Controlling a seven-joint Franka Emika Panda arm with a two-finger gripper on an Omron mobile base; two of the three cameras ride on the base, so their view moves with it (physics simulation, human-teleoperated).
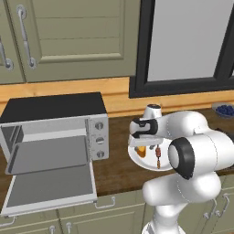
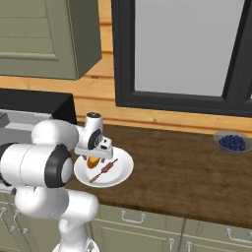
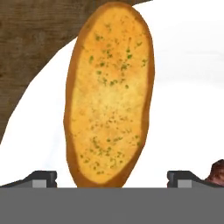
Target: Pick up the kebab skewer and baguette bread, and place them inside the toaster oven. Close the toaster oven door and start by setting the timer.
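Straddling: the gripper (image 3: 111, 177) hangs low over the baguette bread (image 3: 109, 94), jaws spread wide, one dark tip on each side of the loaf's near end, neither clearly touching the crust.
Bread: lies flat on the white plate (image 3: 188, 100), herb-flecked cut face up, its long axis running away from the hand.
Skewer: the kebab skewer (image 2: 104, 168) lies on the same plate just beside the loaf; a dark red chunk shows next to one fingertip in the hand view.
Plate: sits on the dark wooden counter (image 2: 187, 167), near the toaster oven (image 1: 55, 132).
Oven: the toaster oven door (image 1: 50, 187) is folded down flat, cavity and tray exposed and bare.
Far corner: a bowl of blueberries (image 2: 232, 142), well apart.
Risks: closing across the near end alone could let the loaf pivot or slip out on lifting. A fingertip could also catch the nearby meat chunk and drag the skewer across the plate.
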